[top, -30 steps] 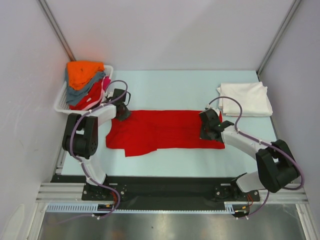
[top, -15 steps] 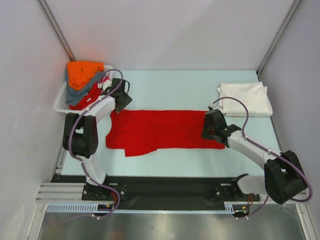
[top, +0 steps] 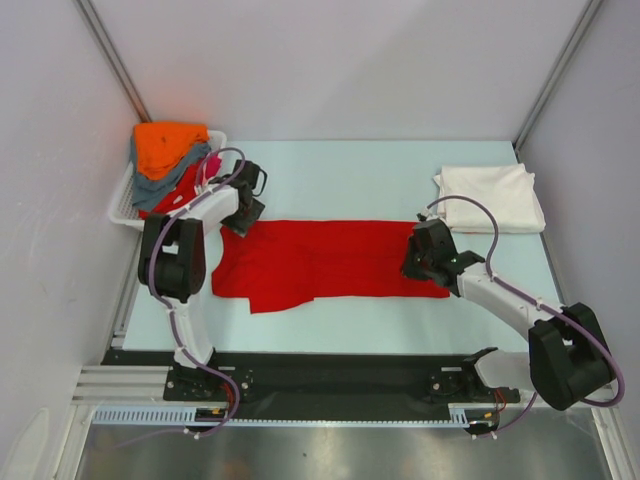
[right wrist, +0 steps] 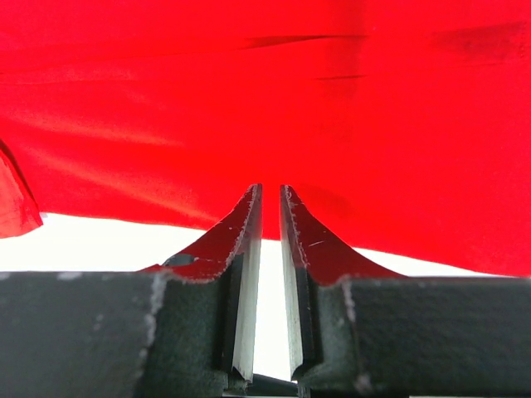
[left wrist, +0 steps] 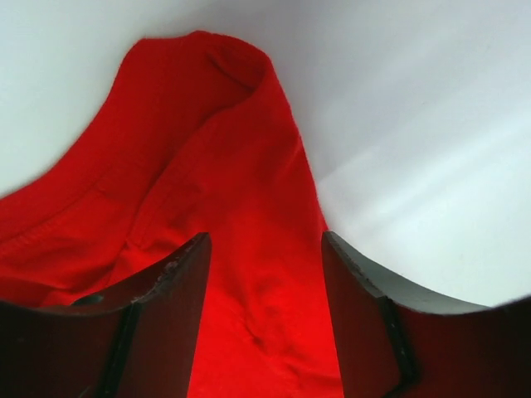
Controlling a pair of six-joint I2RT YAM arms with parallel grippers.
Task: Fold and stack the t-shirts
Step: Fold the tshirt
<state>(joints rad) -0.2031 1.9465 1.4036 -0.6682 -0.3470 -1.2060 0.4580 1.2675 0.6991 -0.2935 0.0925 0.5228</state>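
A plain bright red t-shirt [top: 320,258] lies flat across the middle of the table, folded into a long band. My left gripper [top: 243,216] is open at its far left corner. In the left wrist view its jaws [left wrist: 264,240] stand wide apart with a ridge of red cloth [left wrist: 216,149] between them. My right gripper [top: 413,262] is at the shirt's right end. In the right wrist view it [right wrist: 270,189] is shut to a thin slit, its tips at the edge of the red cloth [right wrist: 249,99], nothing seen between them. A folded cream-white t-shirt [top: 490,198] lies at the back right.
A white mesh basket [top: 122,205] at the back left holds an orange t-shirt [top: 165,143], a grey-teal one [top: 160,185] and a red one with pink trim [top: 192,183]. Side walls stand close on both sides.
My left gripper lifted off the shirt's left corner toward the basket and came back to the corner. My right gripper slid slightly toward the shirt's near right edge.
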